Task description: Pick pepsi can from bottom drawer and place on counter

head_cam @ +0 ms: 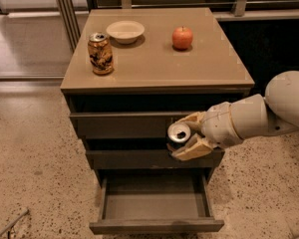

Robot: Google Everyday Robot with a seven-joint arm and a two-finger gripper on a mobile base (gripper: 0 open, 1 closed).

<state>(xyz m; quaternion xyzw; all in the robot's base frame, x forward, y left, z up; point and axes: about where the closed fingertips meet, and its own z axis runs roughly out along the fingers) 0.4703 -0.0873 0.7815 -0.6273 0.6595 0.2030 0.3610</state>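
Nearest the viewer, the bottom drawer [157, 226] stands pulled out of the cabinet, its shallow grey box open to above. Speckled floor [35, 163] lies on both sides of it.

Just above and behind the open drawer, the end effector [182, 137] reaches in from the right on a pale arm [259, 116]. Its two tan fingers are clamped on the pepsi can [178, 132], one finger over it and one under it. The can hangs in the air in front of the cabinet, at the seam between the middle drawer [139, 159] and the top drawer [124, 125], both pushed in. It is below the front edge of the bench [189, 68].

The can's silver top, with its opening, faces up and toward the camera. Its long axis runs back from that top, away from the viewer; the dark body is mostly hidden by the fingers, so the exact tilt cannot be told.

On the bench, a gold-orange can [100, 53] stands upright near the left front. Farther back sit a pale bowl [125, 31] and, well to its right, a red apple [182, 38].
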